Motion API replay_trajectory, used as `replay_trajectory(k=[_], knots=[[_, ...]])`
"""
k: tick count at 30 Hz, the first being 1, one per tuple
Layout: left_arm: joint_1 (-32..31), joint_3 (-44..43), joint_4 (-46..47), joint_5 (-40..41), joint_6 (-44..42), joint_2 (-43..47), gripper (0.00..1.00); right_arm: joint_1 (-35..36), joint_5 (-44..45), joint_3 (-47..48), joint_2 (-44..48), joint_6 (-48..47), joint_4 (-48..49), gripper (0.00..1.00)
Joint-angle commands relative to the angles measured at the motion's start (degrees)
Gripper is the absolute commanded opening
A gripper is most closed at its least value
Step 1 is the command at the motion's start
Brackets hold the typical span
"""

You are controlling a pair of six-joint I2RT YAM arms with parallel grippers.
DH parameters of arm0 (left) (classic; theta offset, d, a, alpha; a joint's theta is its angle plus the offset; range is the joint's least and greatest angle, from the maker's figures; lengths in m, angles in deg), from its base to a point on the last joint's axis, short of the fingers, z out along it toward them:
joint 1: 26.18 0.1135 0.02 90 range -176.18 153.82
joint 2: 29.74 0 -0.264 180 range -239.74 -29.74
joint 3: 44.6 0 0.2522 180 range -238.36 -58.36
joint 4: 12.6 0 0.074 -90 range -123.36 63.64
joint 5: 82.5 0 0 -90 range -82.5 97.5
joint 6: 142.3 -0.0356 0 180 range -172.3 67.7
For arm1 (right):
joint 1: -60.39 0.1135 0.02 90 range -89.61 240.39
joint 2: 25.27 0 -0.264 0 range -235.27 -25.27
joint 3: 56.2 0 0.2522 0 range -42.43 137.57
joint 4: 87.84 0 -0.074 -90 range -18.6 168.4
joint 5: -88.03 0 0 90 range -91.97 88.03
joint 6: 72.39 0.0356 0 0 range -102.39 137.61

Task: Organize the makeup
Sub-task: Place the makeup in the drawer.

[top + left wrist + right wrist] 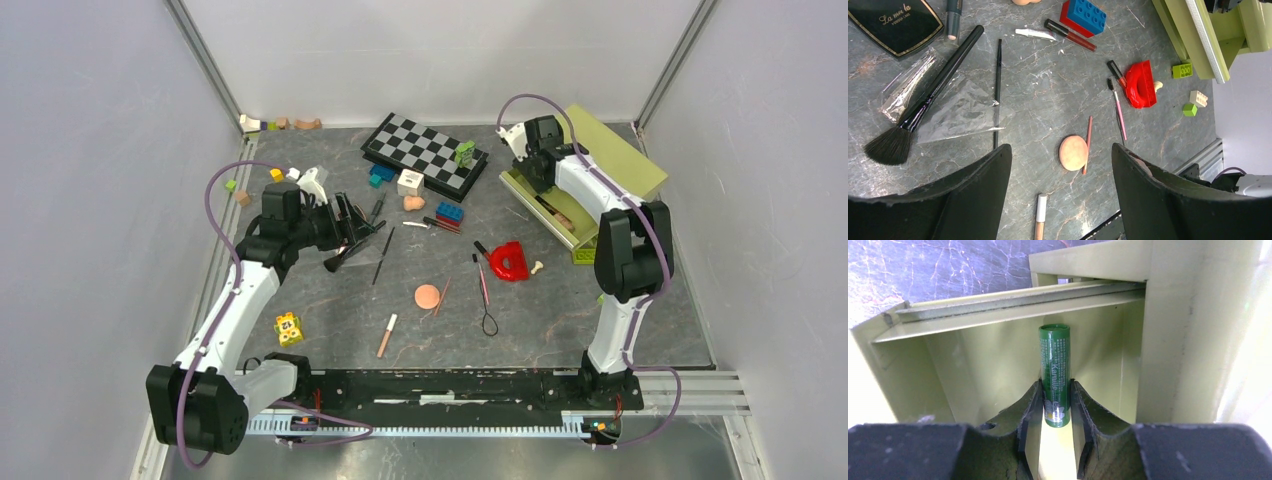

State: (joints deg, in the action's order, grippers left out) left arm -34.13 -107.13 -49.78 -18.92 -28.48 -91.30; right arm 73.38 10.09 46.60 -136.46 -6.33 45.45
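From above, your right claw (538, 182) reaches down into the olive box (615, 150) at the far right of the tabletop (560, 310). Your left claw (352, 232) hovers well to the box's left, and the peach puff (427, 296) lies left of the box, nearer the arm bases.

In the left wrist view that claw stands wide and empty. The big brush (933, 95) lies far from the box, its handle across a clear wrapper (958, 110) – take the handle, not the bristles.

In the right wrist view the claw is narrow, pinching the green tube (1055, 375) inside the box, close to its inner wall. Whether the tube touches the floor is unclear. Ease it down, open only slightly, then back straight out – don't drag it along.
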Motion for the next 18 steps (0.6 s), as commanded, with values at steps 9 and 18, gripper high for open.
replay_trajectory(k=[9, 18], knots=[[0.38, -0.01, 2.24, 0.82, 0.18, 0.92, 0.80, -0.05, -3.12, 0.15, -2.39, 0.08, 0.37, 0.37], [0.32, -0.14, 2.14, 0.88, 0.18, 0.91, 0.80, 0.03, -4.00, 1.49, -2.27, 1.05, -0.10, 0.43]])
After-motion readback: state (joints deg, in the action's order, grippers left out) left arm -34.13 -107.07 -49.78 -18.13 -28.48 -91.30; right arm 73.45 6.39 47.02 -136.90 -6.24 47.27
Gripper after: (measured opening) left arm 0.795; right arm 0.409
